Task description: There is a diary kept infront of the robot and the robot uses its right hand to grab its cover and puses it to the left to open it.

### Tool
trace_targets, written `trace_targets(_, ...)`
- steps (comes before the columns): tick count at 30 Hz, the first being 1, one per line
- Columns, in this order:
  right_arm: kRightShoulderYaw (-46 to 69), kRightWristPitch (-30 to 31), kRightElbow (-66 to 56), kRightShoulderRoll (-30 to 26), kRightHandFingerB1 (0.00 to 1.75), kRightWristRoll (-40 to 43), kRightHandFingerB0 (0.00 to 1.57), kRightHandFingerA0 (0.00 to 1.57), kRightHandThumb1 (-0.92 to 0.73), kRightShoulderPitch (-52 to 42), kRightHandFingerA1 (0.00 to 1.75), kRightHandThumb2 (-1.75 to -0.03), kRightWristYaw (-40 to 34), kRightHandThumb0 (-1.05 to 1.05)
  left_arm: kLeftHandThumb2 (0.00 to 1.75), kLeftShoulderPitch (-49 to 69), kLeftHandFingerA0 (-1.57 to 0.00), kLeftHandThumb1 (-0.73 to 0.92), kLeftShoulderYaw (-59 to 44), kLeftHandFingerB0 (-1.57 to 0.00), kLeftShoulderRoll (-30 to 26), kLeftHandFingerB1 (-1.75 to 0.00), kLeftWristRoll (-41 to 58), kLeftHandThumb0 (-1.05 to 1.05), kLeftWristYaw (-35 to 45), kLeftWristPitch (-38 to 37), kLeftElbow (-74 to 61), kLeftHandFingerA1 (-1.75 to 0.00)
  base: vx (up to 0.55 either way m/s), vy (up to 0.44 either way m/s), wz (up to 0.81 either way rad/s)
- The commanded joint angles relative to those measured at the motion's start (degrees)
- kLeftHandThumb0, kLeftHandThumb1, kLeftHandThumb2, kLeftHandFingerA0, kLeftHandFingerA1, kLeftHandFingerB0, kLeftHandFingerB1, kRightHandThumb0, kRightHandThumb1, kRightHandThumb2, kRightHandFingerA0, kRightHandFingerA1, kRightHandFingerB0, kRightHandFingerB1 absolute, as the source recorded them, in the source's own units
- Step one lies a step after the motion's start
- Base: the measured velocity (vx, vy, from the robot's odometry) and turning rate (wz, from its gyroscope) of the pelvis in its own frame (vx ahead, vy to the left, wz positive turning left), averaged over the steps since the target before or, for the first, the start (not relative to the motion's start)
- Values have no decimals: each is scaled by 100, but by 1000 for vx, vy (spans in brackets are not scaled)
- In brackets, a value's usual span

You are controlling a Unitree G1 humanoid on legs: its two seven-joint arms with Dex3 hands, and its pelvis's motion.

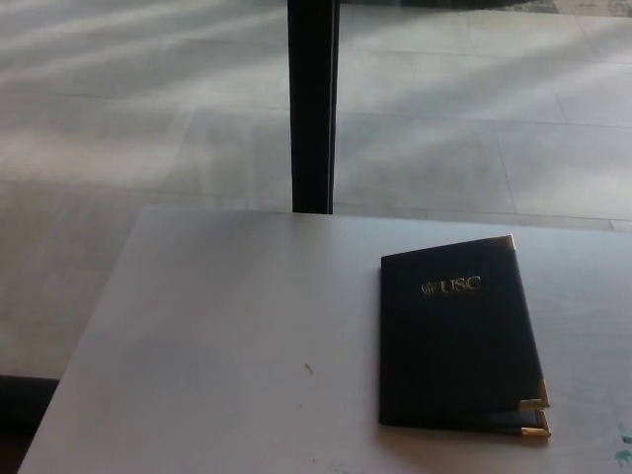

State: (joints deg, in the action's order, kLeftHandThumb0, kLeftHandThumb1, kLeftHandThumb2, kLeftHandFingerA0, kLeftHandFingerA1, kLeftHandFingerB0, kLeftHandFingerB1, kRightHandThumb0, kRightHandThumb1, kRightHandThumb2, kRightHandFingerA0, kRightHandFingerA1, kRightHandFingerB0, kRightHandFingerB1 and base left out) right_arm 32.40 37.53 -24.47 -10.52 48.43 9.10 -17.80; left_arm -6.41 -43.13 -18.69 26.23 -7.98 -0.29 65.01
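Closed diary (456,336) lies on the table (217,336) at four o'clock; dark post (313,104) at twelve; neither hand shows.

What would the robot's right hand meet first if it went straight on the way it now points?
That cannot be judged: neither hand shows in the head view, so no direction can be read. Only the closed dark diary with gold corners lies on the pale table.
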Motion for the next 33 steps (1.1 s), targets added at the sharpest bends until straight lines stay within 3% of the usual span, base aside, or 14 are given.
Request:
trace_targets(1, -417, -49, 291, 284, 40, -276, 21, 34, -92, -233, 59, -78, 34, -52, 100, 56, -31, 92, 20, -29, -95, -92, 47, -89, -22, -92, -94, -115, 0, 0, 0)
trace_targets(11, -880, -199, 805, 706, 39, -486, 20, 29, -92, -497, 56, -78, 174, -56, 100, 32, -33, 92, 10, -27, -78, -88, 65, -87, -47, -77, -130, -114, 0, 0, 0)
trace_targets(12, -933, -230, 860, 752, 46, -520, 14, 24, -83, -512, 58, -101, 218, -61, 99, 23, -30, 92, -11, -25, -84, -91, 95, -89, 10, -78, -105, -118, 0, 0, 0)
trace_targets(19, -1219, -383, 1118, 1027, 47, -782, 14, 28, -81, -589, 61, -102, 287, -62, 100, -17, -33, 92, 26, -29, -126, -90, 74, -87, -21, -84, -25, -115, 0, 0, 0)
trace_targets(20, -1275, -426, 1175, 1079, 48, -868, 16, 30, -80, -589, 62, -102, 253, -62, 101, -15, -33, 92, 61, -29, -137, -88, 41, -87, -21, -85, -8, -114, 0, 0, 0)
trace_targets(21, -1297, -437, 1212, 1137, 39, -893, 21, 35, -92, -581, 60, -72, 212, -60, 100, -20, -35, 92, 52, -28, -143, -86, 59, -89, -3, -76, 4, -113, 0, 0, 0)
trace_targets(22, -1322, -459, 1250, 1178, 39, -929, 21, 36, -92, -575, 61, -70, 207, -63, 101, -22, -33, 92, 52, -28, -145, -89, 68, -88, 10, -81, 6, -115, 0, 0, 0)
trace_targets(26, -1519, -542, 1308, 1350, 42, -1083, 22, 34, -91, -595, 63, -71, 250, -65, 100, -17, -32, 92, 42, -30, -138, -92, 108, -88, 42, -112, 13, -114, 0, 0, 0)
trace_targets(27, -1545, -557, 1313, 1407, 44, -1104, 24, 35, -92, -583, 65, -70, 228, -65, 114, -62, -40, 87, 7, -38, -116, -84, 151, -93, -30, -121, 16, -94, 0, 0, 0)
trace_targets(28, -1633, -531, 1301, 1450, 43, -1167, 25, 38, -92, -586, 66, -71, 197, -65, 99, -66, -33, 92, 12, -31, -117, -92, 151, -87, -59, -103, 4, -113, 0, 0, 0)
trace_targets(33, -1895, -578, 1370, 1551, 45, -1445, 27, 38, -92, -607, 66, -72, 214, -65, 100, -56, -32, 92, 64, -29, -109, -94, 122, -87, -54, -128, -24, -115, 0, 0, 0)
